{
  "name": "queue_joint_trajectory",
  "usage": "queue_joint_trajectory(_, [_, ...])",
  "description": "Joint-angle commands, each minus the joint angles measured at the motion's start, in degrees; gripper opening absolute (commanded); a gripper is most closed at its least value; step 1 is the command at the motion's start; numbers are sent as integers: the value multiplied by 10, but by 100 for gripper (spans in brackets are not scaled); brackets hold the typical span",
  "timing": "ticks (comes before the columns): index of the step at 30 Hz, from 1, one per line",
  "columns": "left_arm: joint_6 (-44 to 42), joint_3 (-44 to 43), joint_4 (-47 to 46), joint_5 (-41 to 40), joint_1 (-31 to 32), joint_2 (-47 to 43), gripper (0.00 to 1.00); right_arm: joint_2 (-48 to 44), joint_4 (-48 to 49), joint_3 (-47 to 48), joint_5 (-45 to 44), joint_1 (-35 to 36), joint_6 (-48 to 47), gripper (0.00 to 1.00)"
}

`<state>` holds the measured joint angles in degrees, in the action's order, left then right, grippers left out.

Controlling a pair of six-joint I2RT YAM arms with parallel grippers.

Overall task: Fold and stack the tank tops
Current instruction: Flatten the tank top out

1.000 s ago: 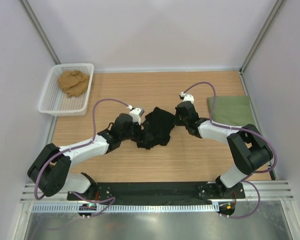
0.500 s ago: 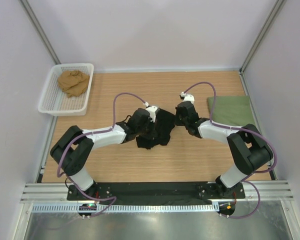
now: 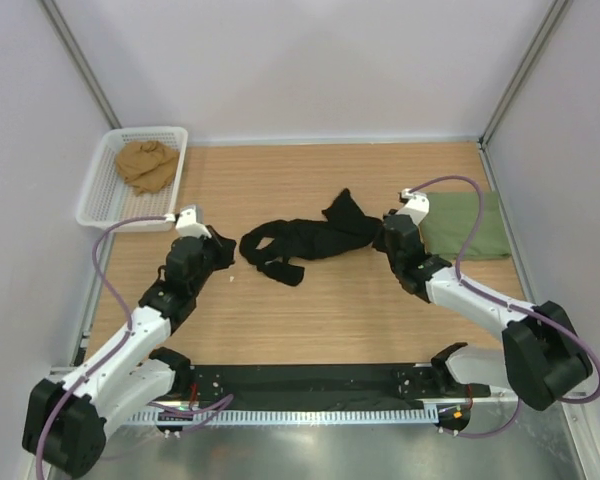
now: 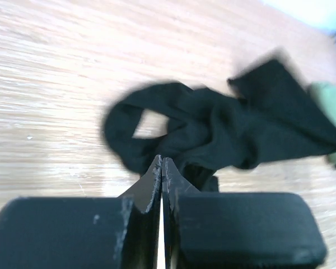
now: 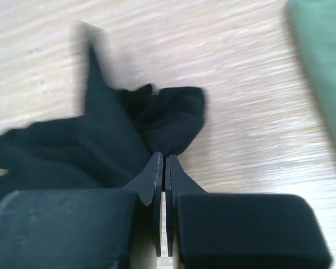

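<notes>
We are noting left claw [image 4: 161,161] shut but empty beside black tank top [image 3: 310,240] at 9 o'clock, right claw [image 5: 162,157] pinched shut on it at 3 o'clock.

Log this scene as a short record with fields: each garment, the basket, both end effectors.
black tank top: unfolded, stretched across the middle of the table between the two end effectors
green tank top: folded flat at the right edge, nothing stacked on it
left end effector: shut, empty, just off the black top's left end
right end effector: shut on the black top's right end
basket: white mesh, far left corner, holds a crumpled brown cloth
status: black top not yet folded or stacked
</notes>
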<state>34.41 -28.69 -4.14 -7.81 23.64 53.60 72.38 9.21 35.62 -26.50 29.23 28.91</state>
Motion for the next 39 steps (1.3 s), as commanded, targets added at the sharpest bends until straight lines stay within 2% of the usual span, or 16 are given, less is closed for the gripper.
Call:
queue_joint_trajectory(1, [25,28,-25,-61,3,-71,0,-46,32,-10,-51,-6,2,1])
queue_joint_trajectory(3, [35,4,12,-65,2,-111,0,-66,26,0,-17,-6,-3,1])
queue_joint_trajectory(8, [75,-57,111,-21,2,-162,1,-144,-86,65,39,-5,8,1])
queue_joint_trajectory(10, [76,-83,145,46,2,-141,6,-144,-188,95,44,-4,25,1])
queue_joint_trajectory(12, [74,-84,149,95,4,-121,19,-140,-242,115,43,-4,50,5])
queue_joint_trajectory(13, [75,-77,148,107,5,-103,27,-143,-269,109,41,-4,60,19])
queue_joint_trajectory(14, [74,-74,146,114,9,-96,44,-151,-280,91,19,-4,71,32])
queue_joint_trajectory(16, [70,-65,140,121,20,-73,55,-180,-298,65,-5,-5,101,55])
queue_joint_trajectory(17, [67,-63,136,127,25,-64,60,-191,-298,38,-14,-4,105,55])
queue_joint_trajectory(21, [51,-76,123,113,88,-15,64,-240,-284,-4,-36,-5,112,56])
queue_joint_trajectory(22, [41,-84,121,104,104,16,64,-242,-279,-5,-36,-4,104,59])
queue_joint_trajectory(25, [22,-129,119,84,147,75,67,-183,-285,19,-43,-5,91,63])
queue_joint_trajectory(29, [8,-203,139,84,147,200,72,-63,-325,104,-43,-6,68,63])
queue_joint_trajectory(32, [-7,-247,161,65,146,279,76,8,-323,128,-38,-6,56,64])
queue_joint_trajectory(34, [-15,-269,169,53,143,325,79,36,-315,134,-59,-7,55,70])
queue_joint_trajectory(39, [-8,-281,147,112,117,400,77,149,-300,176,-22,-12,45,70])
